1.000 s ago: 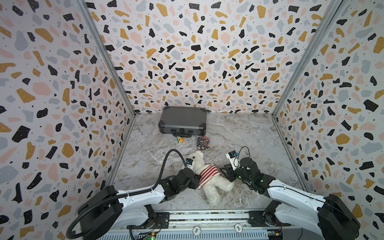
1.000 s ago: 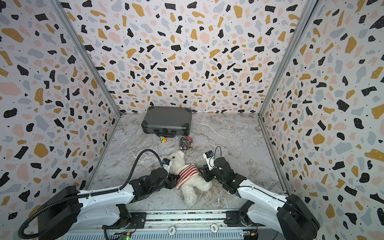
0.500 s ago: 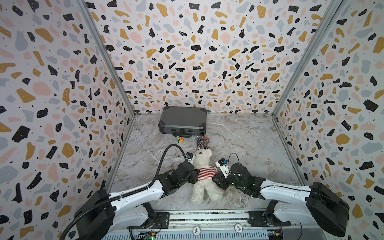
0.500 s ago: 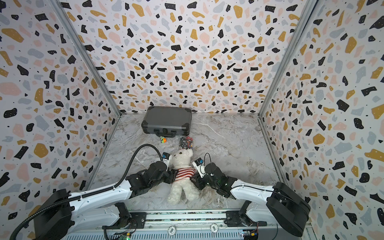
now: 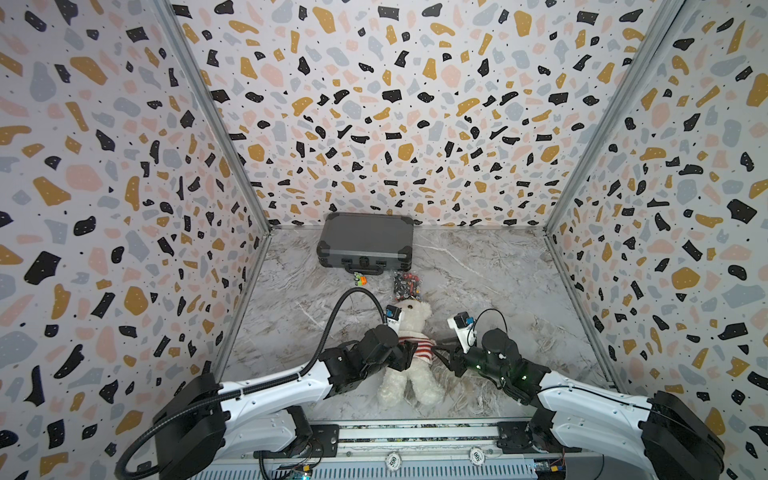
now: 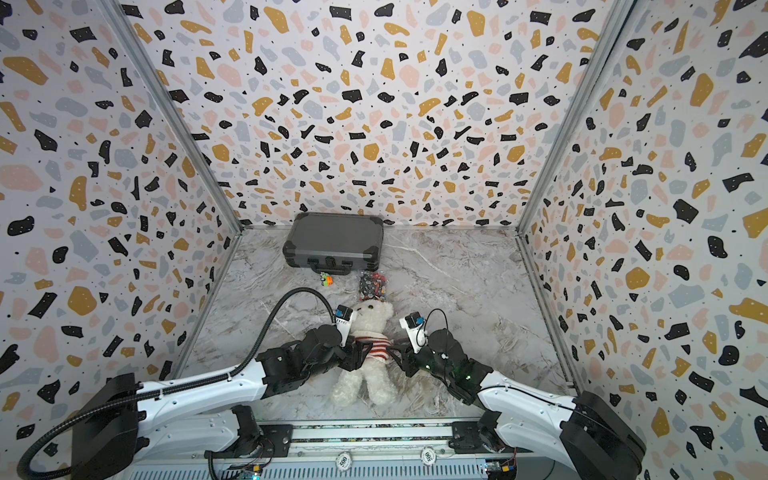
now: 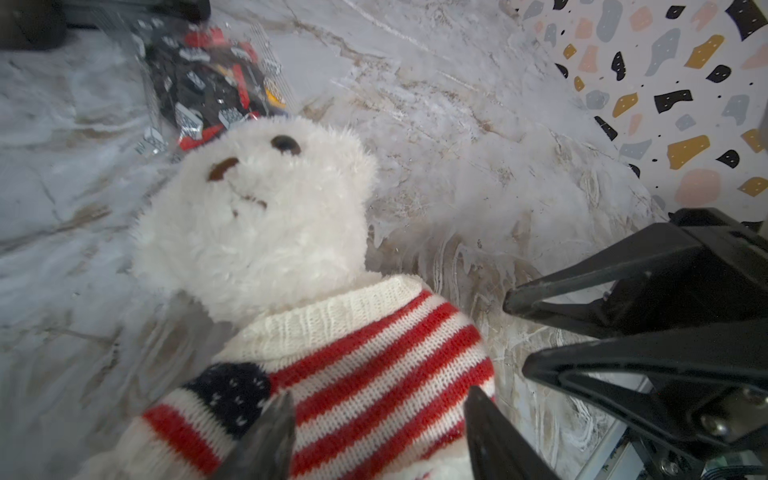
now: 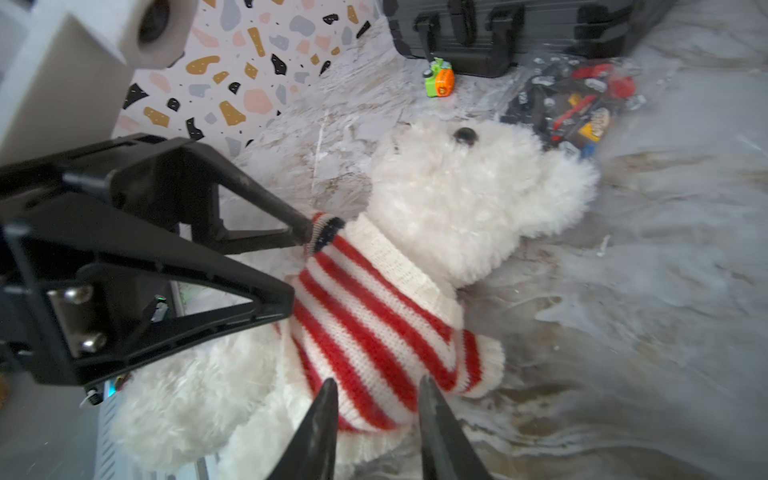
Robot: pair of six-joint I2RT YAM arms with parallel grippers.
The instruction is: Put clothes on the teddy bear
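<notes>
The marble floor [image 5: 490, 266] carries the grey case [image 5: 365, 239] at upper middle. The teddy bear [image 5: 409, 320] lies on its back at lower middle in both top views. A striped sweater [image 7: 374, 357] covers its chest. The left gripper [image 7: 378, 395] is spread, tips at the knit. The right gripper [image 8: 376, 380] stands narrower but apart, at the hem. Best to pinch knit only, not plush, and draw the hem down evenly. Whether the paws are through the sleeves cannot be seen.

The teddy bear [image 5: 409, 318] lies on its back in a striped sweater [image 5: 417, 352] — head toward the grey case [image 5: 365, 241]. The left gripper [image 5: 406, 358] and right gripper [image 5: 439, 354] flank its chest.
</notes>
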